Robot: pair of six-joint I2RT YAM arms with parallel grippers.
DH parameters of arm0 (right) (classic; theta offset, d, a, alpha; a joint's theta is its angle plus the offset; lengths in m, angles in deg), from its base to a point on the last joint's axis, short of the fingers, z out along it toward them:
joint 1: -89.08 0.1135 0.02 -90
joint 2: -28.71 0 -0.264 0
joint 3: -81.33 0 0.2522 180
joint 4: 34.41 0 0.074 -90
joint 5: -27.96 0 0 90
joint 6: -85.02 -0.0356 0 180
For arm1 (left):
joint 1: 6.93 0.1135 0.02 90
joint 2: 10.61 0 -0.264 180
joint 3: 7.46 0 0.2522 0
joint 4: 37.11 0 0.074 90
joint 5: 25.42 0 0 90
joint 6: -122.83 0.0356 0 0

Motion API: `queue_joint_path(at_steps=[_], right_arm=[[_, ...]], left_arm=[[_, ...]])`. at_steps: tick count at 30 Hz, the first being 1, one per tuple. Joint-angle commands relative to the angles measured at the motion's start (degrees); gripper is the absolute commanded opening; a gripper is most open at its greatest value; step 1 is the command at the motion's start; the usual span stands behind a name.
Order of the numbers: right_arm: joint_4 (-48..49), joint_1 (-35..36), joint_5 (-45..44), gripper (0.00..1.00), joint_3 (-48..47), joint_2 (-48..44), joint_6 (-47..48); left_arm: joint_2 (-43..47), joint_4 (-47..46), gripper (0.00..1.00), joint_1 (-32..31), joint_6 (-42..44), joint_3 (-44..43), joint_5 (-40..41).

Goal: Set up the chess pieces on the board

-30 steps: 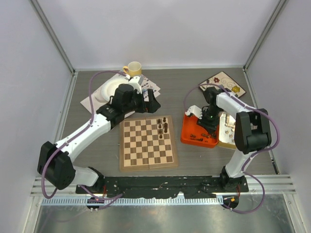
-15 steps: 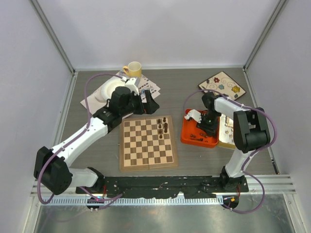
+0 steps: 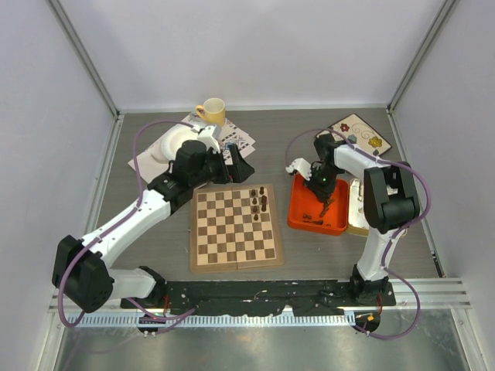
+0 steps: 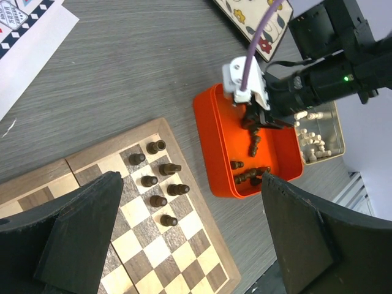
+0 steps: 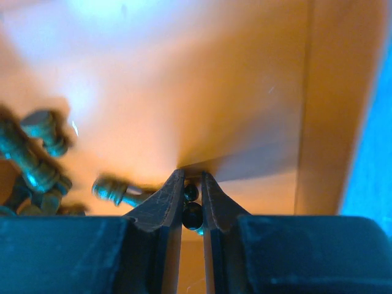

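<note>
Chessmen of the dark set [image 4: 158, 184] stand in a small cluster on the far right squares of the board [image 3: 236, 228], which lies mid-worktop [image 3: 271, 147]. More dark men lie loose in the orange tray [image 4: 205, 141] just right of the board. The pale set [image 4: 312, 138] sits in a tan tin [image 4: 335, 125] on the tray's right side. The sorting suggests that one colour is being placed at a time.

The right pincer [image 5: 191, 174] reaches down into the tray close to a wall. Its fingers are pressed nearly together, pinching one dark piece [image 5: 192, 215] by what looks like its rounded head, a grip that should let it hang upright for setting down. The left pincer [image 4: 190, 184] hangs spread wide and empty above the board's far edge, near its middle, probably parked there to leave the right arm room.
</note>
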Motion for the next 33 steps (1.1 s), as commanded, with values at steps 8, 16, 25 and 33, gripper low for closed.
queue_joint_path(at_steps=[8, 16, 25, 33], right_arm=[[2.1, 0.8, 10.6, 0.38, -11.5, 4.8, -13.5], [0.5, -0.4, 13.6, 0.43, -13.5, 3.2, -18.8], [3.8, 0.4, 10.3, 0.4, -7.8, 1.8, -18.9], [5.8, 1.8, 5.2, 0.37, -5.4, 1.7, -17.3]], left_arm=[[3.0, -4.2, 1.0, 0.3, -2.1, 1.5, -2.2], [3.6, -5.1, 1.0, 0.3, -2.6, 2.3, -2.8], [4.4, -5.4, 1.0, 0.3, -3.4, 3.3, -3.5], [5.7, -5.0, 0.99, 0.3, -3.8, 3.8, -3.0]])
